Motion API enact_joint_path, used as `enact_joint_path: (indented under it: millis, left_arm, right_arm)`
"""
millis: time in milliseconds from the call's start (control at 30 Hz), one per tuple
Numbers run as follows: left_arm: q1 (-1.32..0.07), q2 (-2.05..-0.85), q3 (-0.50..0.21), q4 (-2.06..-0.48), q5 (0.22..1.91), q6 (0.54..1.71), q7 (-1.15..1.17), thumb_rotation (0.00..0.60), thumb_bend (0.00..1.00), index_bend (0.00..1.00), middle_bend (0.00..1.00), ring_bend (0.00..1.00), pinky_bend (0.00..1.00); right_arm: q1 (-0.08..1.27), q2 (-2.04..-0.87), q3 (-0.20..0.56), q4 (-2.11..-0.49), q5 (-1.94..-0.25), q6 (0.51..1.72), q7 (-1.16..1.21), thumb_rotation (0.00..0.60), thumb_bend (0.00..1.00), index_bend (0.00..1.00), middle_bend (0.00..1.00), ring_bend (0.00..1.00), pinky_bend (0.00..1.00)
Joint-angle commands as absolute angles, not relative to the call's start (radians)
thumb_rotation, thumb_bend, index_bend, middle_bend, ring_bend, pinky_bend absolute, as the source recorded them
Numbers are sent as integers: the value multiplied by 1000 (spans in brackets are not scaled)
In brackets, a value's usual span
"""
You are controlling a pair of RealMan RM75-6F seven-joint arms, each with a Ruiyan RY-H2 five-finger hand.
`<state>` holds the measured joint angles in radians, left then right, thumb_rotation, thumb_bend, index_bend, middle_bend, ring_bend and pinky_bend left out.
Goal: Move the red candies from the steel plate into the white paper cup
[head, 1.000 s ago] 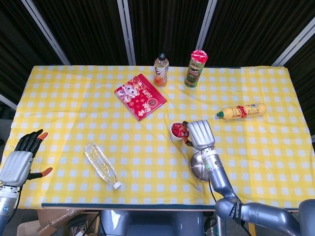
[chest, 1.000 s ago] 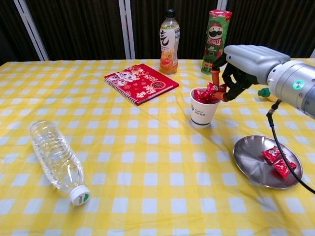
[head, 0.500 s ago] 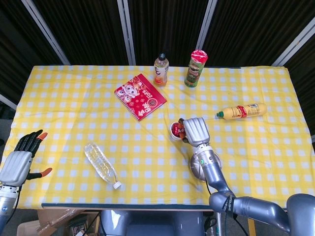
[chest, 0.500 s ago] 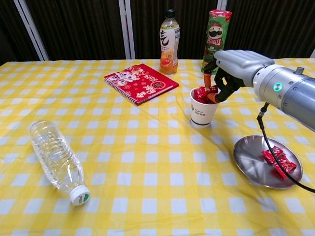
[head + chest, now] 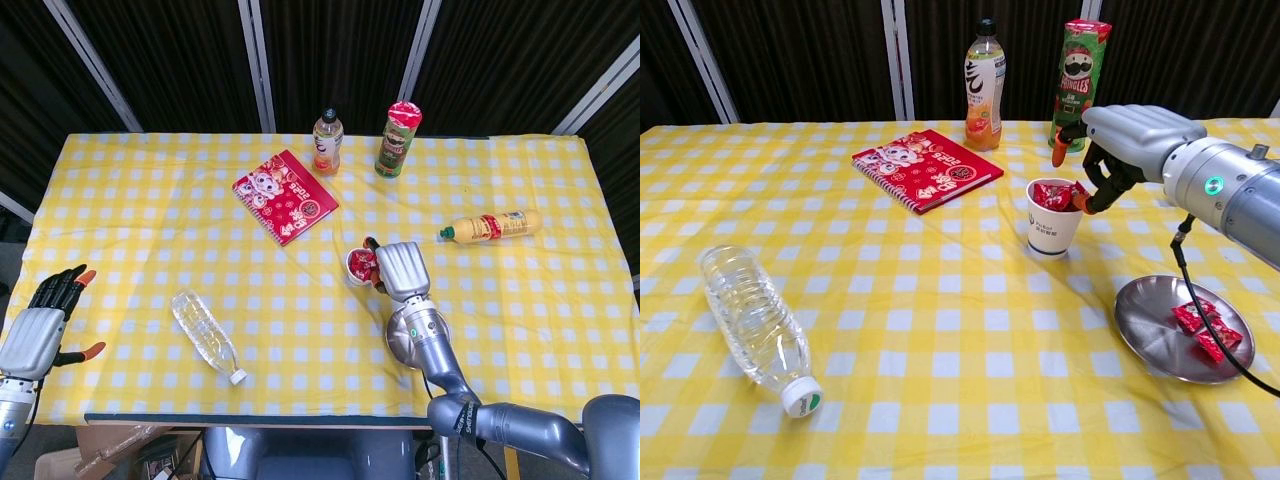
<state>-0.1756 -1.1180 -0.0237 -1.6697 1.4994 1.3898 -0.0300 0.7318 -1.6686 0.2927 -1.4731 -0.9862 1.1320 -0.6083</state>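
The white paper cup (image 5: 1051, 229) stands mid-table with several red candies (image 5: 1051, 195) heaped in it. My right hand (image 5: 1130, 135) hovers at the cup's right rim with thumb and fingers spread and nothing between them. The head view shows this hand (image 5: 398, 270) just right of the cup (image 5: 358, 268). A few red candies (image 5: 1202, 330) lie at the right side of the steel plate (image 5: 1150, 335), near the front right. My left hand (image 5: 40, 325) hangs empty, fingers apart, off the table's front left corner.
A clear water bottle (image 5: 755, 325) lies at the front left. A red notebook (image 5: 927, 168), an orange drink bottle (image 5: 984, 85) and a green chips can (image 5: 1078, 70) sit at the back. A yellow sauce bottle (image 5: 492, 226) lies to the right.
My right hand carried a red candy over the cup and let it go; its fingers have spread and drawn slightly right. The left hand has stayed still.
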Motion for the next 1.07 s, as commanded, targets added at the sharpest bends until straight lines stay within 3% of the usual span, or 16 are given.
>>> enact_joint_path:
  millis: [33,300,400,500,633,700,833,1067]
  left_arm:
    - [-175,-1119,-24,-1669,1501,1392,-29,600,77,0,0,0,0]
    - [-174,-1122,-28,-1675,1504,1400,-26,600,77,0,0,0,0]
    - [-171,-1124,-29,-1669,1507,1410,-30,600,77,0,0,0,0]
    - [-165,-1126,-31,-1659,1513,1425,-31,600,77,0,0,0,0]
    - [-156,-1130,-31,-1640,1523,1449,-37,600,68,0,0,0,0]
    - [-150,-1132,-32,-1630,1530,1465,-40,600,43,0,0,0,0]
    - [-137,-1141,-34,-1598,1554,1509,-30,600,6,0,0,0,0]
    - [-116,-1154,-33,-1564,1551,1538,18,600,2,0,0,0,0]
  right_arm:
    - [724,-1655,291,-1491,-992,1152,-614,600,406,334,799,800,852]
    - [690,-1597,286,-1558,-1040,1240,-627,600,407,321,799,798,846]
    - [658,-1563,278,-1596,-1074,1295,-616,600,404,321,764,729,775]
    - [605,-1511,242,-1651,-1143,1365,-588,600,390,284,560,481,584]
    - [502,-1416,143,-1714,-1277,1474,-544,600,340,131,250,122,245]
    - [443,-1366,85,-1735,-1320,1523,-539,600,291,49,129,26,136]
    - [330,-1272,-8,-1780,-1340,1590,-510,600,215,0,7,0,41]
    - [188,-1203,-79,-1711,-1430,1729,-382,600,214,0,0,0,19]
